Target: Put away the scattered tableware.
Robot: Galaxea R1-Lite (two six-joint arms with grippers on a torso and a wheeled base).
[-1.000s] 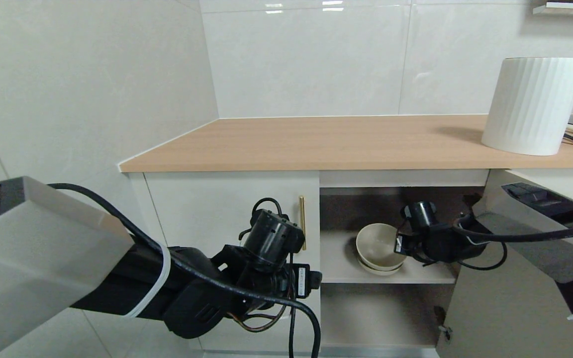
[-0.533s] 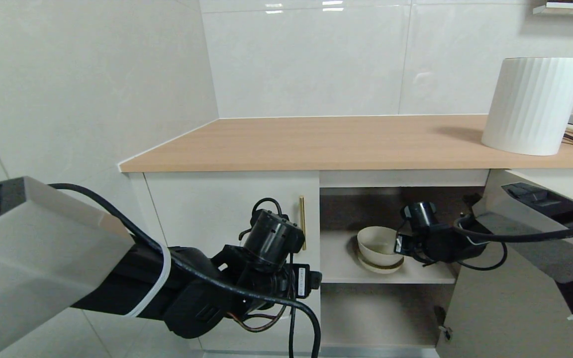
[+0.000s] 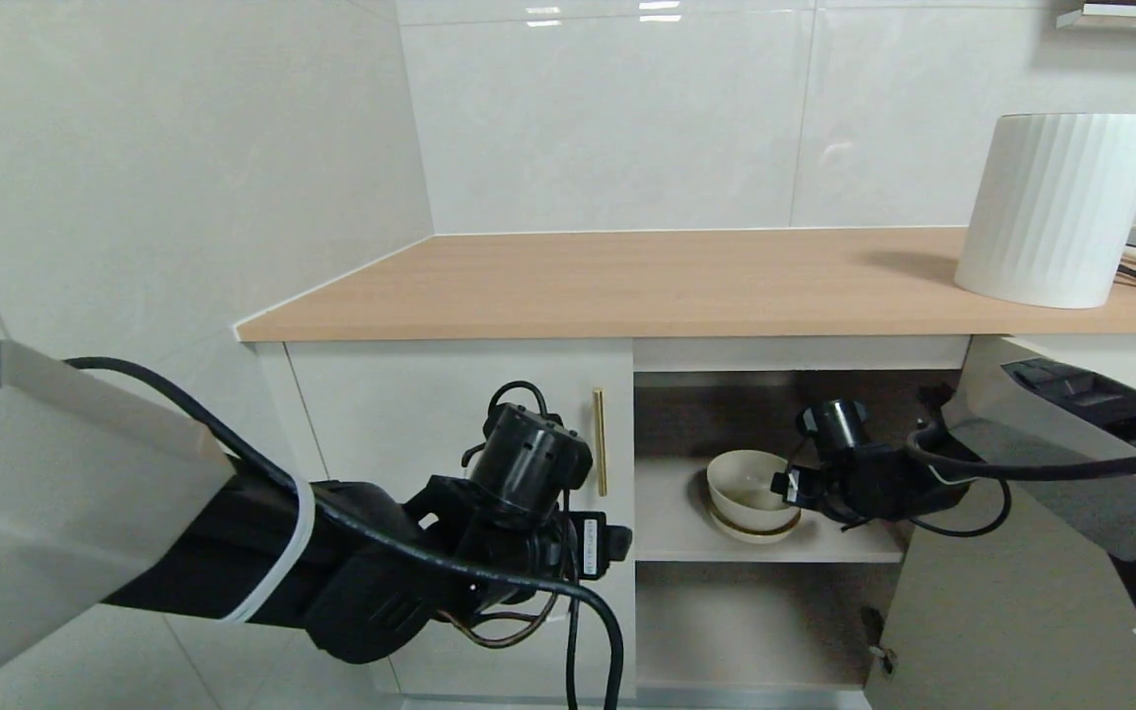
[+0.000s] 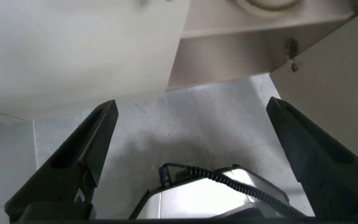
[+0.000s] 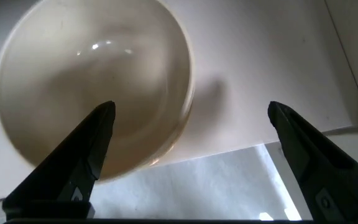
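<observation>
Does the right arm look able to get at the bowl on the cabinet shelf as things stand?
Likely yes. The cabinet door stands open, and the right gripper is right at the bowl with its jaws open and the bowl's rim between them.

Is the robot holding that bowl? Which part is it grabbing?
No, nothing is held. The right gripper is open near the bowl, which sits in the cupboard. The left gripper is open and empty too.
</observation>
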